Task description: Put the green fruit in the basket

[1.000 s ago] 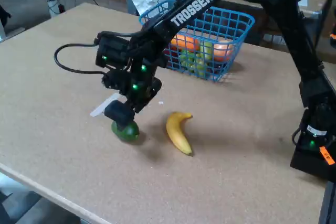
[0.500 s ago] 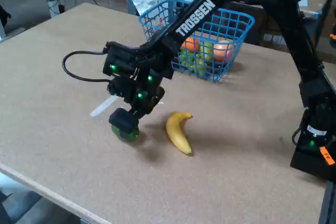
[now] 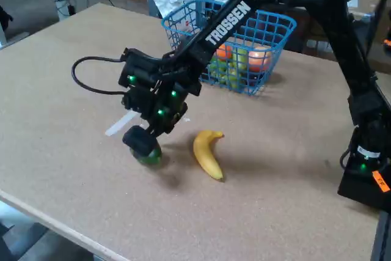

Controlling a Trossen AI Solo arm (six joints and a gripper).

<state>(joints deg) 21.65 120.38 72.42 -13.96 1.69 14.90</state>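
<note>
Brown particle board covers the whole table (image 3: 67, 59), and far behind it I see a brick wall and a white cloth hanging. On the left part of the table, a little near from the middle, a flat pale strip (image 3: 120, 123) lies on the board. Just right of it my gripper (image 3: 141, 142) is down on the green fruit (image 3: 148, 157). The black fingers cover the top of the fruit, so only its lower green part shows, and this part touches the table. I cannot tell from this fixed view if the jaws press the fruit or only stand around it. A black cable (image 3: 91, 80) makes a loop at the left of the wrist. Right of the fruit, near but apart, a yellow banana (image 3: 208, 154) lies on the board. Farther right and far on the table stands the blue basket (image 3: 276, 32), with orange and pale green fruits inside. At the right edge I see the arm base (image 3: 365, 172).
</note>
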